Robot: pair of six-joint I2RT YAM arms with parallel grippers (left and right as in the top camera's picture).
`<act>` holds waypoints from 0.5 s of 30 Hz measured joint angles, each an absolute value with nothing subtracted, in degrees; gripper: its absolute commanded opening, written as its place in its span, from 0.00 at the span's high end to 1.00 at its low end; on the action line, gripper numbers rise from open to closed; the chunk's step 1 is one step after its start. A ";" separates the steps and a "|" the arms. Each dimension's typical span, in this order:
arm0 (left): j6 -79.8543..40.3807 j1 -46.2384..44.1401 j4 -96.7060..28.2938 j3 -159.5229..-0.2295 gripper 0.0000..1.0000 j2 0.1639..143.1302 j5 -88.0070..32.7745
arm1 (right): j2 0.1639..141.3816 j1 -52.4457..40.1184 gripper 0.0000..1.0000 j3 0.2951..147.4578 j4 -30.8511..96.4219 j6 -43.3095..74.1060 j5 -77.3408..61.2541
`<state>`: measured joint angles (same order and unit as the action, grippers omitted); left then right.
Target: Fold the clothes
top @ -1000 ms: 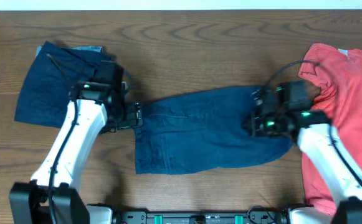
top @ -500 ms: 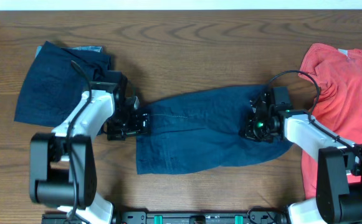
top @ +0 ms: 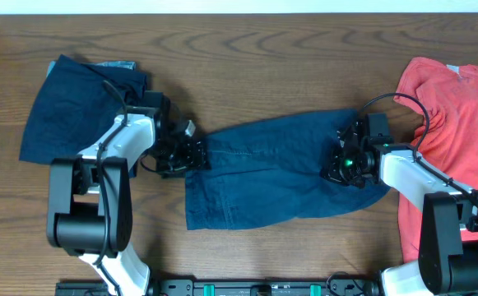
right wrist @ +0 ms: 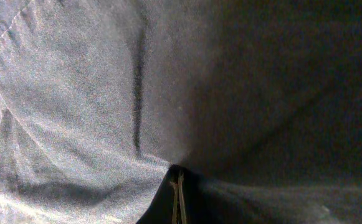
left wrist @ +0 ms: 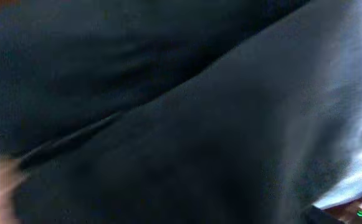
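Centrally, navy shorts (top: pixel 280 168) lie across the bench (top: pixel 263 57); right hand (top: pixel 339 167) pinches one end, left hand (top: pixel 192 154) meets the other, grip unclear.

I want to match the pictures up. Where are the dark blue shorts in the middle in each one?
Overhead: the shorts lie in the middle.
Left wrist: blurry shorts cloth fills the picture.
Right wrist: shorts cloth fills it too.
Shared landmark: right gripper, closed on cloth, seen overhead and low in right wrist view.

The left gripper (top: pixel 196 154) now sits farther right than a second ago, and the navy shorts' (top: pixel 271 168) left edge has shifted right with it.
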<state>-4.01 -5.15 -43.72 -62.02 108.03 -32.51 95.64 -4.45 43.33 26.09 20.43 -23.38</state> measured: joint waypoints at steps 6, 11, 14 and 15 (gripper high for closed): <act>-2.94 -5.45 -42.00 -61.80 0.94 110.96 -36.97 | 95.61 -4.45 0.99 43.44 26.28 20.43 -22.98; -2.55 -5.48 -43.20 -61.63 0.94 111.20 -37.58 | 95.61 -4.45 0.99 43.79 27.49 20.43 -22.44; -2.57 -5.65 -49.19 -61.82 0.94 110.63 -34.92 | 95.55 -4.45 0.99 44.47 30.35 20.45 -21.87; -2.57 -5.80 -52.21 -62.08 0.94 110.13 -33.47 | 95.37 -4.45 0.99 44.69 32.64 20.38 -21.85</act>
